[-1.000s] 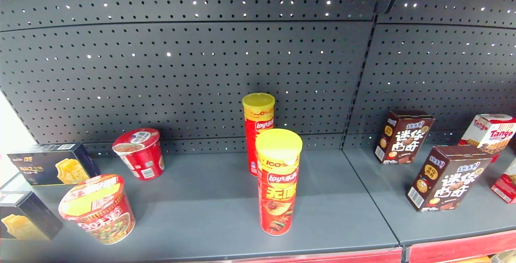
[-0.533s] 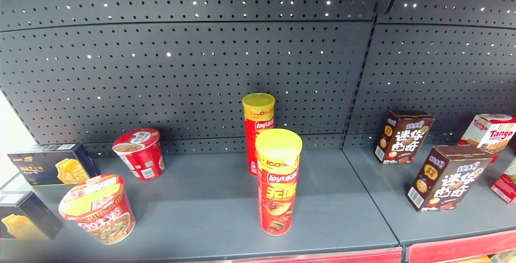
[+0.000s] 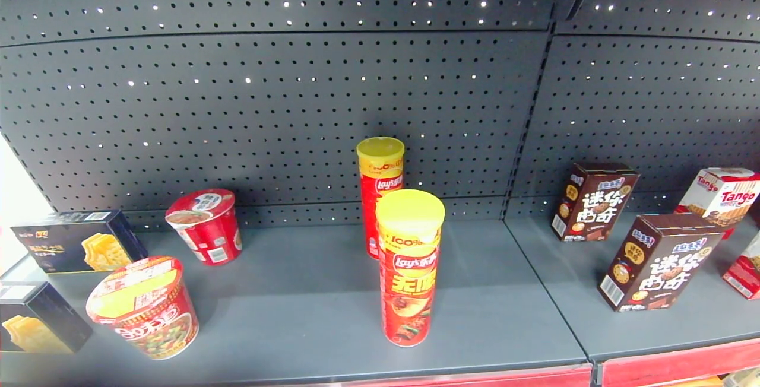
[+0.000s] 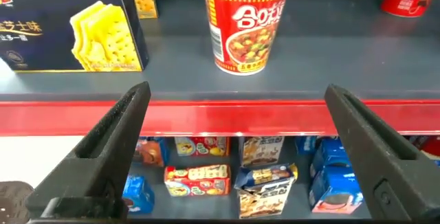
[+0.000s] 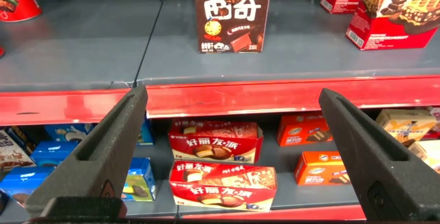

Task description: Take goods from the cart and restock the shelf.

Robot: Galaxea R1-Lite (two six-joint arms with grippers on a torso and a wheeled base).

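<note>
Two tall red chip cans with yellow lids stand mid-shelf, one in front (image 3: 409,268) and one behind (image 3: 380,188). Two red noodle cups (image 3: 145,307) (image 3: 205,225) stand to their left, and dark cracker boxes (image 3: 80,240) sit at the far left. Brown biscuit boxes (image 3: 659,262) (image 3: 594,200) stand on the right section. My left gripper (image 4: 237,155) is open and empty, below the shelf's red edge (image 4: 220,110), facing a noodle cup (image 4: 245,21) and a cracker box (image 4: 75,25). My right gripper (image 5: 234,155) is open and empty, facing a brown biscuit box (image 5: 232,11).
A perforated dark back panel (image 3: 285,108) closes the shelf behind. White and red wafer boxes (image 3: 721,194) stand at the far right. A lower shelf holds several snack boxes (image 5: 221,183) and blue packs (image 4: 333,183). Bare grey shelf (image 3: 297,292) lies between cups and cans.
</note>
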